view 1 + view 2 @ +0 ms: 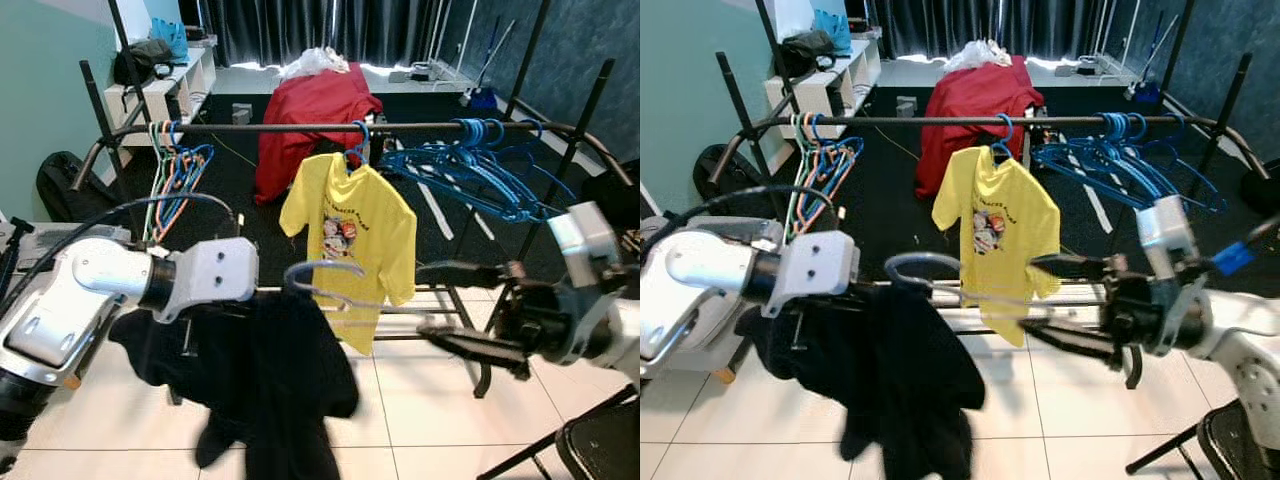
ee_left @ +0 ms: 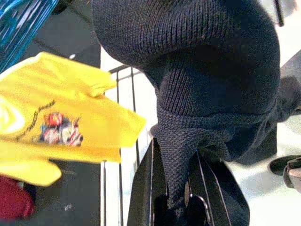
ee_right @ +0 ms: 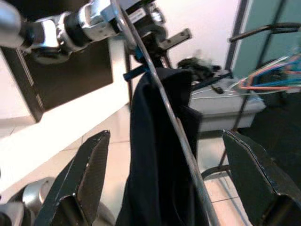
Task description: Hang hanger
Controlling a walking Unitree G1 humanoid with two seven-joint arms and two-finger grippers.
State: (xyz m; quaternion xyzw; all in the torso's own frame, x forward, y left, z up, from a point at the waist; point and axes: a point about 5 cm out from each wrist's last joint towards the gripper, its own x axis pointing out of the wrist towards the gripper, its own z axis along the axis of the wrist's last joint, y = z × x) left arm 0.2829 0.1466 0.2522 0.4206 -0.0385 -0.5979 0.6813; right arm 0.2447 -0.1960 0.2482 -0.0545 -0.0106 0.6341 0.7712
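A dark knit garment (image 1: 285, 385) hangs on a grey wire hanger (image 1: 325, 270) in front of the clothes rack. My left gripper (image 2: 175, 151) is shut on the garment's knit fabric near the hanger's left shoulder. On the other side my right gripper (image 1: 421, 300) stands open, its fingers above and below the hanger's right arm; the hanger wire (image 3: 164, 101) runs between the two fingers (image 3: 87, 176) without touching them. The black rail (image 1: 280, 128) crosses behind and higher up. It carries a yellow T-shirt (image 1: 350, 225) on a blue hanger.
Several blue hangers (image 1: 475, 160) crowd the rail's right part and coloured ones (image 1: 175, 175) its left end. A red cloth pile (image 1: 315, 110), a white shelf (image 1: 165, 85) and a black bag (image 1: 65, 185) lie beyond. A black chair (image 1: 600, 450) stands at the lower right.
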